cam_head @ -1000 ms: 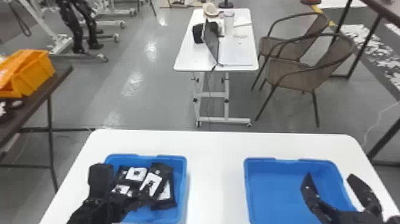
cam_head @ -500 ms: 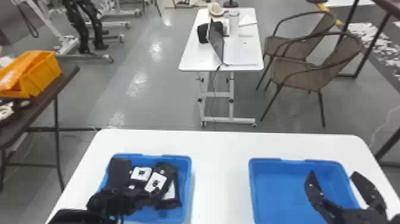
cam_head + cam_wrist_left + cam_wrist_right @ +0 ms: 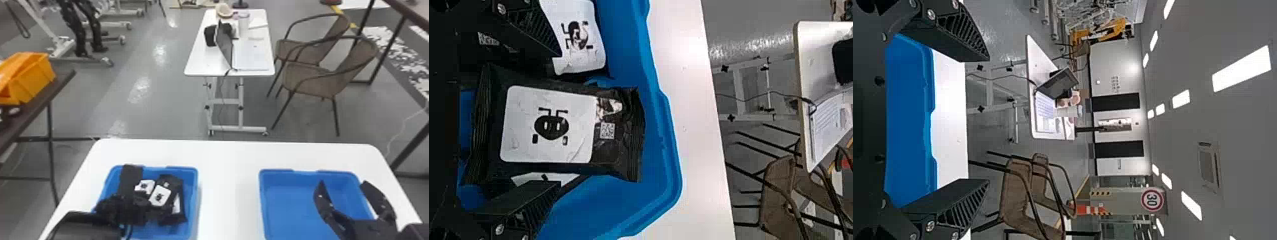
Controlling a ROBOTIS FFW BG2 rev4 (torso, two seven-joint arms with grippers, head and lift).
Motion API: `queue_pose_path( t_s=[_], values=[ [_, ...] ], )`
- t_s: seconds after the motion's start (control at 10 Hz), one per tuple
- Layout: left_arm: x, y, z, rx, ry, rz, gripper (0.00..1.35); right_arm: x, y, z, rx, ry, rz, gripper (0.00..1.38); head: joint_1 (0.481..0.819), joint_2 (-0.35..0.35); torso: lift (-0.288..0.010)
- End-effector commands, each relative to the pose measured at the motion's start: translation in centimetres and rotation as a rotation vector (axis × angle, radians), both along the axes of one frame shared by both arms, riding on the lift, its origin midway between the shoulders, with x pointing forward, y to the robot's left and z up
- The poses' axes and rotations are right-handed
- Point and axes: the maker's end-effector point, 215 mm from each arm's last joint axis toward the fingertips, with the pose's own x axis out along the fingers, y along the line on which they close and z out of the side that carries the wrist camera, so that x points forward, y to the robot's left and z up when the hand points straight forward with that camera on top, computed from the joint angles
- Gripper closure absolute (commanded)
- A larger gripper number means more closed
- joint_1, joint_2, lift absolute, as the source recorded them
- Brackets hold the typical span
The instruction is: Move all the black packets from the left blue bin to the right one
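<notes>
Shifted farther over the left bin (image 3: 193, 198) since the earlier frame, the left gripper (image 3: 560, 119) holds its 2 fingers apart astride 1 black packet (image 3: 619, 155) lying there, seemingly to pinch its sides, while the right gripper (image 3: 342, 182) stands open above the right bin (image 3: 287, 210).

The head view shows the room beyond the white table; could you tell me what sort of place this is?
Probably a robotics lab or workshop: a black legged machine by white wheeled frames, an orange plastic bin on a dark side table, and a white wheeled desk.
</notes>
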Motion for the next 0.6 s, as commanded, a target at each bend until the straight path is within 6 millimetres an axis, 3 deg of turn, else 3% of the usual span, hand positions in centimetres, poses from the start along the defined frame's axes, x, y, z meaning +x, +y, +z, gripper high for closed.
queue_pose_path(
  t_s=[0.0,0.2,0.3,0.4,0.5],
  values=[
    [0.1,-0.6,-0.5,-0.018,0.010,-0.011,0.12,0.0,0.0,-0.1,0.004,0.001,0.001,0.15,0.695,0.068,0.000],
    [-0.1,-1.2,-1.3,-0.042,0.031,-0.009,0.15,0.0,0.0,-0.2,0.010,0.004,0.001,0.15,0.695,0.058,0.000],
    [-0.2,-1.3,-1.5,-0.039,0.034,-0.010,0.27,0.0,0.0,-0.2,0.010,0.004,0.001,0.15,0.695,0.055,0.000],
    [-0.2,-1.1,-1.6,-0.026,0.037,-0.014,0.57,0.0,0.0,-0.3,0.011,0.005,0.000,0.15,0.695,0.053,0.000],
    [-0.3,-1.3,-1.6,-0.035,0.039,-0.013,0.75,0.0,0.0,-0.3,0.011,0.005,0.000,0.15,0.695,0.052,0.000]
  ],
)
